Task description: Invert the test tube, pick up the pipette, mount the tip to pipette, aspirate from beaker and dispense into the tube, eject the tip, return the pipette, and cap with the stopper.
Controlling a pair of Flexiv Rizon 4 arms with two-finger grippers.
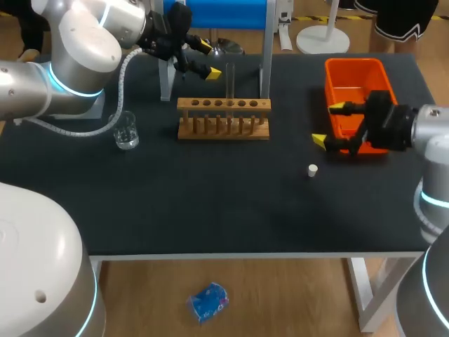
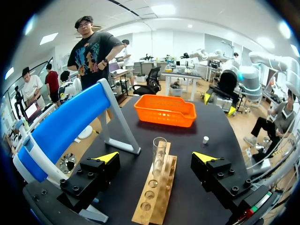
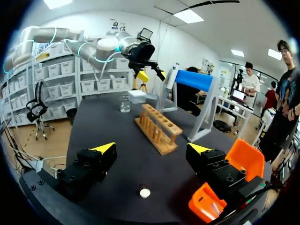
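Note:
A clear test tube (image 1: 229, 86) stands upright in a wooden rack (image 1: 223, 118) at the table's back middle. My left gripper (image 1: 208, 60) hangs open just left of the tube's upper end. In the left wrist view the tube (image 2: 159, 152) rises between the spread fingers of the left gripper (image 2: 156, 157), touching neither. A blue crossbar tops a white stand beside that gripper. A glass beaker (image 1: 127, 131) sits left of the rack. The white stopper (image 1: 313, 170) lies near my open right gripper (image 1: 328, 123), and in the right wrist view the stopper (image 3: 145, 192) is under the right gripper (image 3: 152, 148).
An orange bin (image 1: 351, 77) stands at the back right, right behind the right gripper. The pipette stand's white legs (image 1: 165, 81) rise behind the rack. The black table top (image 1: 210, 203) runs bare to the front edge.

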